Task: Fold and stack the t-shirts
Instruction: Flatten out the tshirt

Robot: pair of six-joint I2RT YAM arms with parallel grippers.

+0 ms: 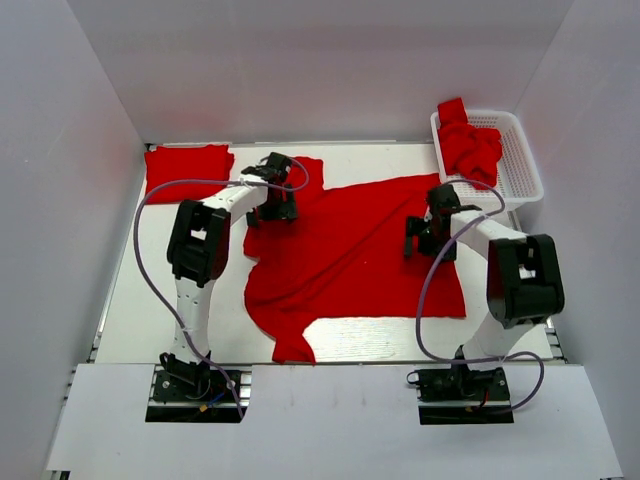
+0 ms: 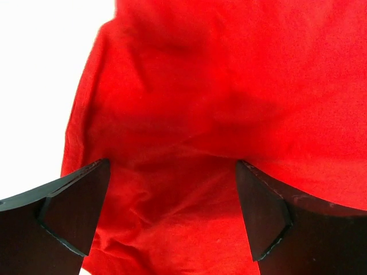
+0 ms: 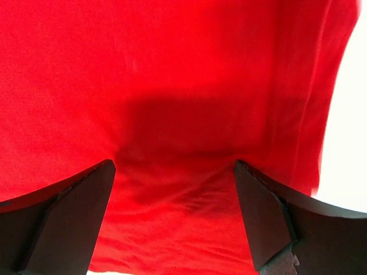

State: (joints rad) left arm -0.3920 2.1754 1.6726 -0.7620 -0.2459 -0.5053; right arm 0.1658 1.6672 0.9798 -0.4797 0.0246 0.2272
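A spread t-shirt (image 1: pixel 350 255) lies across the middle of the table (image 1: pixel 135 310), one part trailing down to the table's bottom edge. A folded t-shirt (image 1: pixel 188 170) sits in the upper left corner, apart from it. The basket (image 1: pixel 527 175) stands at the upper right with crumpled t-shirts (image 1: pixel 470 150) in it. The left end effector (image 1: pixel 272 212) is over the spread t-shirt's upper left part, the right end effector (image 1: pixel 420 240) over its right side, below the basket
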